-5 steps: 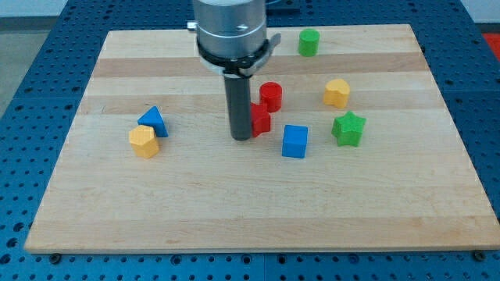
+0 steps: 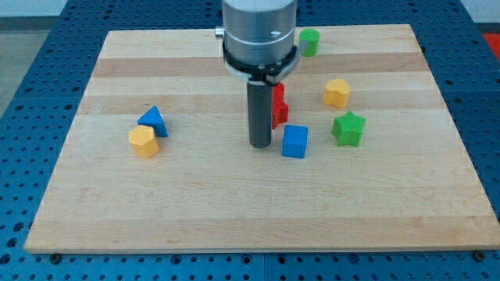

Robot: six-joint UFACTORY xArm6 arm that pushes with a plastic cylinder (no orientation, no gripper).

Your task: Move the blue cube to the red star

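Observation:
The blue cube sits right of the board's middle. My tip stands on the board just left of it, with a small gap between them. The red star is just above the cube and is partly hidden behind the rod. A red cylinder sits right behind the star, mostly hidden by the rod and the arm.
A green star lies right of the blue cube. A yellow block is above it. A green cylinder is at the view's top. A blue triangular block and a yellow block sit at the view's left.
My tip has moved to the view's right and slightly down, closer to the blue cube. The rod now hides more of the red star and red cylinder. The red star has moved to the right too; the other blocks have stayed in place.

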